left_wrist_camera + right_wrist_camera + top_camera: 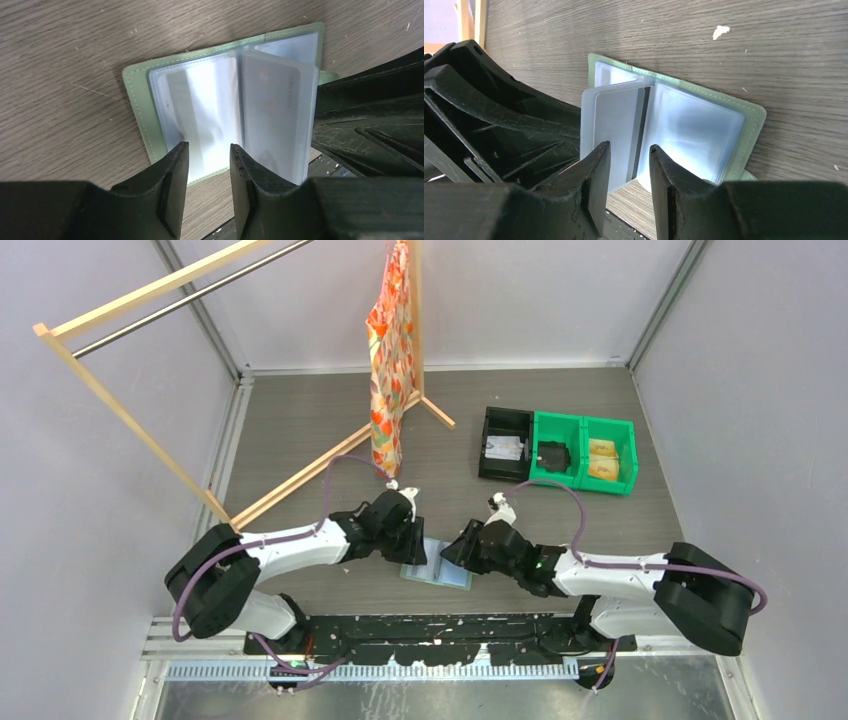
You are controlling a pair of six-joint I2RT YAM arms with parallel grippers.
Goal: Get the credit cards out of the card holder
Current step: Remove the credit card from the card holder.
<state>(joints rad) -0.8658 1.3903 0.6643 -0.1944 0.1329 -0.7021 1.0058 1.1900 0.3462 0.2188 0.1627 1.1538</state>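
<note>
Card holder (pixel 437 575) lies open, seemingly one card (pixel 270 112) inside; left claw (pixel 209 150), right claw (pixel 630 149) both parted, empty.

A grey-brown wood-grain desk (pixel 300 420) is seen, on which the card holder (pixel 437 574) is laid open near the front edge, its green cover down and its clear pockets turned up. Toward the back right, a black bin (pixel 505 445) is set touching green bins (pixel 585 453) in one row, and a wooden rack (pixel 300 477) is stood across the left and middle. A small white speck (pixel 720 32) is found on the surface near the card holder.
</note>
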